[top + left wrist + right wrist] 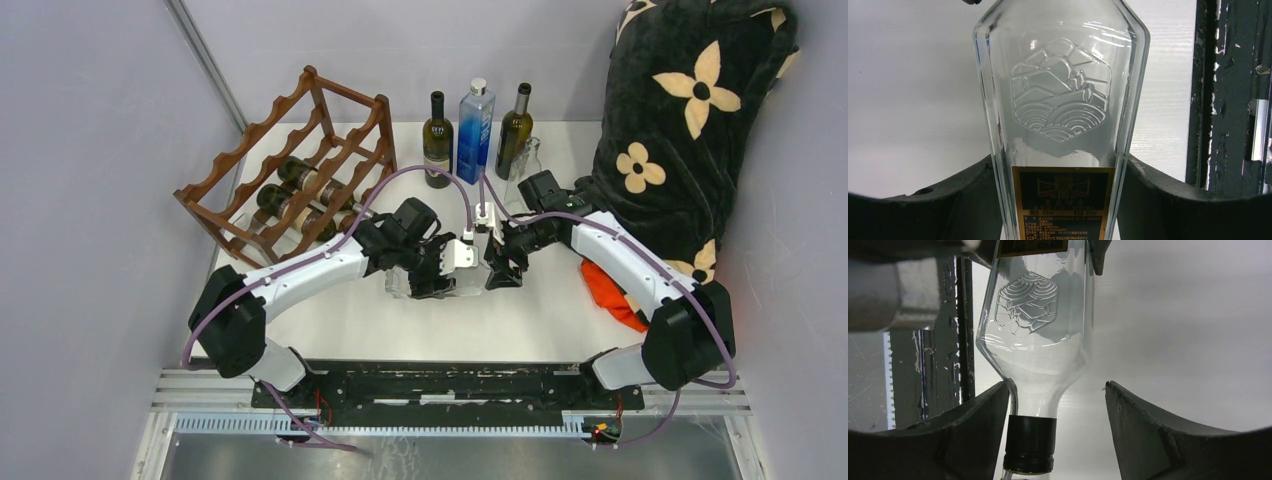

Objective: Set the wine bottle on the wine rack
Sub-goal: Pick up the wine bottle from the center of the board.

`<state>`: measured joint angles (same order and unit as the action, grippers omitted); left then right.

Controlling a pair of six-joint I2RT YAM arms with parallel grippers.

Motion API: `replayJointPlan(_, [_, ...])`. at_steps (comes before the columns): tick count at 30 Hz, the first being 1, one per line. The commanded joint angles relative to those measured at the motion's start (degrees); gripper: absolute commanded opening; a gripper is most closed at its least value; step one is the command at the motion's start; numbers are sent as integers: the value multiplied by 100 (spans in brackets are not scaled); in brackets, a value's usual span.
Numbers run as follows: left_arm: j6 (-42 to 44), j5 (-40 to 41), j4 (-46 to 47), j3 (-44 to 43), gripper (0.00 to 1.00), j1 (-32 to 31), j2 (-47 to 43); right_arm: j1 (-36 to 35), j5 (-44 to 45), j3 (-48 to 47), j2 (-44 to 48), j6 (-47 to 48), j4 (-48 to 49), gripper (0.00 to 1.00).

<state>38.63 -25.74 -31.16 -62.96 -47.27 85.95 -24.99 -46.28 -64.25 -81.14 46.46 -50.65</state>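
Note:
A clear glass wine bottle lies sideways just over the white table, between my two grippers. My left gripper is shut on its body; in the left wrist view both black fingers press the sides of the bottle by its gold-and-black label. My right gripper stands open around the neck: in the right wrist view the black cap rests against the left finger, with a gap to the other. The dark reddish-brown wine rack stands at the back left.
Dark bottles lie in the rack's lower rows. Behind the grippers stand a dark green bottle, a blue one and an olive one. A black flower-print blanket and an orange cloth fill the right side.

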Motion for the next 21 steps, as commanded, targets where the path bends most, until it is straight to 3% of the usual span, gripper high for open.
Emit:
replayJointPlan(1, [136, -193, 545, -396, 2, -37, -135, -81, 49, 64, -15, 42, 89, 76])
replayJointPlan(14, [60, -243, 692, -348, 2, -30, -151, -161, -39, 105, -122, 173, -89, 70])
replayJointPlan(21, [13, -260, 742, -355, 2, -37, -135, -242, -28, 154, -121, 118, -30, 58])
